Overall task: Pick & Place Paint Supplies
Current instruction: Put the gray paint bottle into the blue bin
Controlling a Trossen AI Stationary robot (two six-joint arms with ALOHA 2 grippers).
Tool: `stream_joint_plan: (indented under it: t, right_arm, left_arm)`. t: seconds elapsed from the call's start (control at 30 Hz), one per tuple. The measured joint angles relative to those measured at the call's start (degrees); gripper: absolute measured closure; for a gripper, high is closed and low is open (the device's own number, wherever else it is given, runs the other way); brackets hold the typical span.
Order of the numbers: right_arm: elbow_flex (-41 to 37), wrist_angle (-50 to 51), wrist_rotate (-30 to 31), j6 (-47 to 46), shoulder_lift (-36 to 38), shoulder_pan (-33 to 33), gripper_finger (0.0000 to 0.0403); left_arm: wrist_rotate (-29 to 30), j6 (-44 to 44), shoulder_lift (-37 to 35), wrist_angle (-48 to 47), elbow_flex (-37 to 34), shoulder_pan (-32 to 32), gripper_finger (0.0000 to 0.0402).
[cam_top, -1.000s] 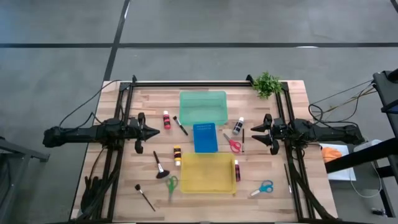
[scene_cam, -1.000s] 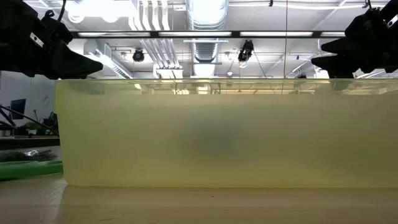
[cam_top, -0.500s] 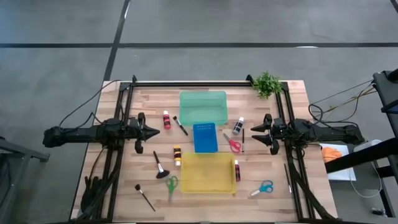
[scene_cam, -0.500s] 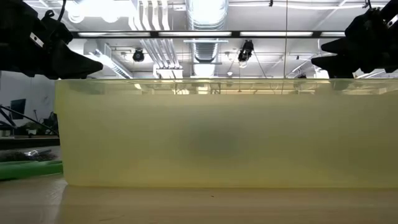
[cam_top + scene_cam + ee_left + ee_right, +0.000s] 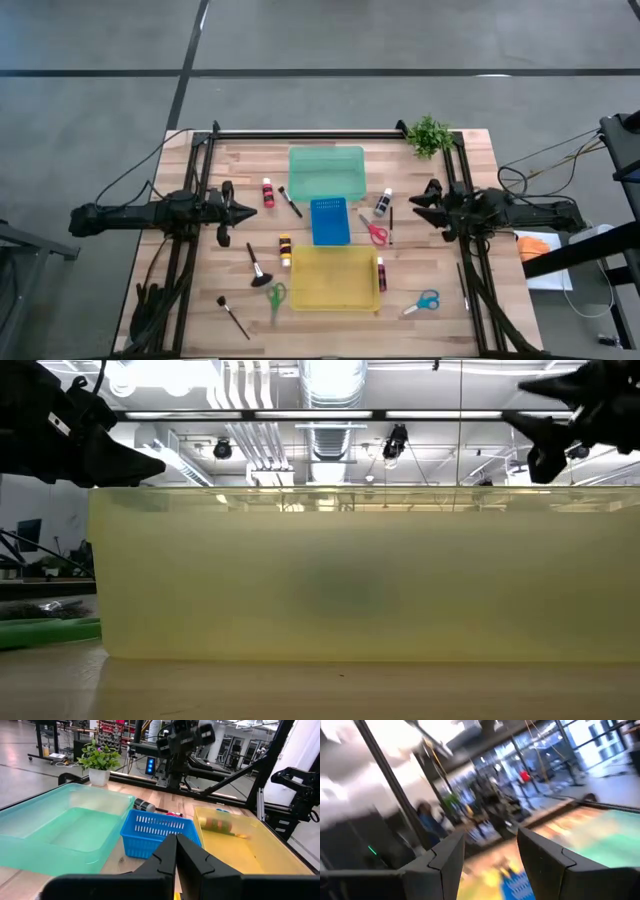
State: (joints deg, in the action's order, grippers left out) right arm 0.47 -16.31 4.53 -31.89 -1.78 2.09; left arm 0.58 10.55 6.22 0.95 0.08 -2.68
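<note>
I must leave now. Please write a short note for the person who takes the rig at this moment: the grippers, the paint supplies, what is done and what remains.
Left gripper: shut, holding nothing, over the table's left side.
Right gripper: open, holding nothing, over the right side near the red scissors.
Supplies all lie loose on the table: red bottle, orange bottle, magenta bottle, black bottle, several brushes, green scissors, blue scissors.
Done: nothing placed; the green tray, blue tray and yellow tray look bare.
Left: pick and place every item.
</note>
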Motion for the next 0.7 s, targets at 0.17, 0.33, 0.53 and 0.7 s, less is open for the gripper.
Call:
stream_joint_plan:
  t: [0.17, 0.33, 0.53, 0.7]
  right_arm:
    - [0.0, -6.4, 0.22, -12.66, -0.76, 0.0, 0.0222]
    - [0.0, -13.52, 4.61, -14.61, -0.9, 0.01, 0.0222]
    - [0.0, -25.91, 10.86, -9.22, -0.94, 0.01, 0.0222]
    - [0.0, -33.42, 12.16, -0.75, -0.98, 0.02, 0.0222]
  left_arm:
    - [0.0, 0.02, 0.0, 0.01, 0.0, 0.0, 0.0381]
    - [0.0, 0.01, 0.0, 0.01, 0.0, -0.01, 0.0381]
    - [0.0, 0.01, 0.0, 0.01, 0.0, 0.0, 0.0381]
    - [0.0, 0.0, 0.0, 0.0, 0.0, 0.0, 0.0381]
